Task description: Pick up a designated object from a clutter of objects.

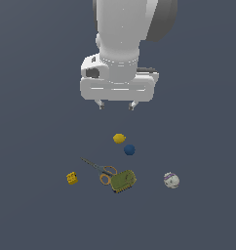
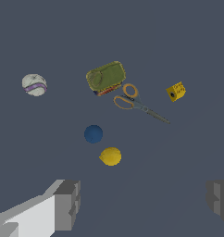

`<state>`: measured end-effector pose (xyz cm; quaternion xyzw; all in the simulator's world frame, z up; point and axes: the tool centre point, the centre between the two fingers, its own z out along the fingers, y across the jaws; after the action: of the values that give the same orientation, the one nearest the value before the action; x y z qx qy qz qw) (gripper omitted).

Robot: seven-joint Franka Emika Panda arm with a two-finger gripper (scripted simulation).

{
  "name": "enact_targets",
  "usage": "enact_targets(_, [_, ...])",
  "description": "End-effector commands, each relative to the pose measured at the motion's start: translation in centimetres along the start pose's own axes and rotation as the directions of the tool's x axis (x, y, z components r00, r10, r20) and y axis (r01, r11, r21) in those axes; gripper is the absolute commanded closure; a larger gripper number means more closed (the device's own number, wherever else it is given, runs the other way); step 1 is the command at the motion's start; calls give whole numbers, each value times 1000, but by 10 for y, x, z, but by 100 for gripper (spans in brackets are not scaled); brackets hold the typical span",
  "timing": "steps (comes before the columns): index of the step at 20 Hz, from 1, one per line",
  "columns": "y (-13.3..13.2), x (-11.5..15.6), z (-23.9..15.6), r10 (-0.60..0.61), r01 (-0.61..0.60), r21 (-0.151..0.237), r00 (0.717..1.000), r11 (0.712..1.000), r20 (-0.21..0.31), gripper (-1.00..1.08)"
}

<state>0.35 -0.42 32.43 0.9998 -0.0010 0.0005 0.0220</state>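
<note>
The olive-green tin [image 1: 123, 180] lies on the dark floor, touching the orange handles of the grey scissors [image 1: 99, 168]. In the wrist view the tin [image 2: 106, 77] sits beside the scissors [image 2: 138, 103]. The lemon [image 1: 119, 138] and dark blue ball [image 1: 129, 150] lie between the tin and my gripper. My gripper [image 1: 116, 105] hangs high above the clutter, open and empty, behind the lemon. Its fingers [image 2: 67, 203] frame the wrist view's edge.
A yellow block [image 1: 72, 178] lies at the exterior view's left of the scissors. A white ball with purple marks [image 1: 171, 180] lies at the exterior view's right of the tin. In the wrist view: lemon [image 2: 110, 156], blue ball [image 2: 93, 134], block [image 2: 176, 91], white ball [image 2: 34, 85].
</note>
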Motion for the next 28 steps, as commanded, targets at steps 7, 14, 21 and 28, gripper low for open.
enact_targets(7, [-2,12,9,69,-69,6,998,998,1,-92])
enact_targets(14, [-5,34,26,197,-197,15,980,980,5,-92])
enact_targets(21, [-10,62,54,371,-372,25,928,928,12,-92])
enact_targets(28, [-16,90,86,538,-538,29,843,842,22,-92])
